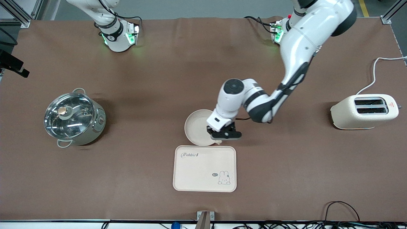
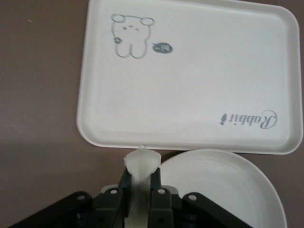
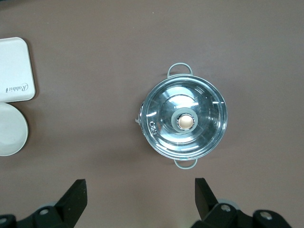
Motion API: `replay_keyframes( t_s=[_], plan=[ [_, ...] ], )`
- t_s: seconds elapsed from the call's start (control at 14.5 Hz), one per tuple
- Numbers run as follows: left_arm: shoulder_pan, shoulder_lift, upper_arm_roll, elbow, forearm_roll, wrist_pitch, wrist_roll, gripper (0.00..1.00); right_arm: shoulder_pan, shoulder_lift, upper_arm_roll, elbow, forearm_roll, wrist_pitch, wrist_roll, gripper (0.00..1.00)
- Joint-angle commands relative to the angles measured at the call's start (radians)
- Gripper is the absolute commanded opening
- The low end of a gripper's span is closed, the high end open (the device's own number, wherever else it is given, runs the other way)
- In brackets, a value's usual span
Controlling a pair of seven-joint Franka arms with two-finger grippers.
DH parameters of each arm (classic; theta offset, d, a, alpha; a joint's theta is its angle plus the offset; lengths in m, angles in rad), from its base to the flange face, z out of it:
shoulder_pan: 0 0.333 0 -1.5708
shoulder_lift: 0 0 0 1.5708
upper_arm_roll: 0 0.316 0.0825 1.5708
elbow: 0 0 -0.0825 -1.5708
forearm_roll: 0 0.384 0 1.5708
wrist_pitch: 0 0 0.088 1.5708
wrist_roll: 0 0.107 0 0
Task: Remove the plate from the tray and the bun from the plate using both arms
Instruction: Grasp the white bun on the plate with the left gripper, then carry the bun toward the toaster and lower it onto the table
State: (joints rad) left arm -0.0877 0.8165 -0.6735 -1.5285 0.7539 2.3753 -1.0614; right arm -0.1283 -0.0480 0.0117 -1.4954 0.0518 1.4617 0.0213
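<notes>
The round cream-white plate [image 1: 195, 125] lies on the brown table, touching the edge of the rabbit tray [image 1: 203, 168] that is farther from the front camera. My left gripper [image 1: 222, 135] hangs over the plate's rim on the tray's side and is shut on the pale bun [image 2: 141, 164], whose rounded end sticks out past the fingertips. The plate [image 2: 223, 185] and the tray [image 2: 190, 95] lie below it. My right gripper [image 3: 140, 190] is open and empty, high over the table beside the pot. It shows at the far left edge of the front view. The plate also shows in the right wrist view [image 3: 9, 128].
A steel pot with a glass lid [image 1: 73, 116] stands toward the right arm's end of the table and shows in the right wrist view [image 3: 184, 122]. A cream toaster [image 1: 365, 111] with a white cord stands toward the left arm's end.
</notes>
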Motion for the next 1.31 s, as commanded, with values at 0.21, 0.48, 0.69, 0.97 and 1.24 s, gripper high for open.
replay_keyframes(
  t_s=[0.21,0.48,0.69,0.97,1.24],
  plan=[
    [0.636,-0.025,-0.452,-0.142,-0.021,-0.31,0.334,0.16,0.009,0.0,-0.01,0.015,-0.017,-0.047,0.0,1.0],
    [0.795,0.001,-0.459,-0.191,-0.019,-0.309,0.422,0.21,0.001,-0.003,-0.01,0.017,-0.017,-0.047,-0.004,1.0],
    [0.792,0.059,-0.403,-0.199,-0.021,-0.286,0.417,0.34,0.003,-0.003,-0.01,0.017,-0.018,-0.047,-0.014,1.0],
    [0.792,0.085,-0.322,-0.289,-0.015,-0.098,0.426,0.66,0.004,-0.001,-0.009,0.017,-0.043,-0.041,-0.07,1.0],
    [0.793,0.006,-0.359,-0.263,-0.008,-0.119,0.445,1.0,0.015,-0.001,-0.009,0.017,-0.046,-0.038,-0.118,1.0]
  ],
)
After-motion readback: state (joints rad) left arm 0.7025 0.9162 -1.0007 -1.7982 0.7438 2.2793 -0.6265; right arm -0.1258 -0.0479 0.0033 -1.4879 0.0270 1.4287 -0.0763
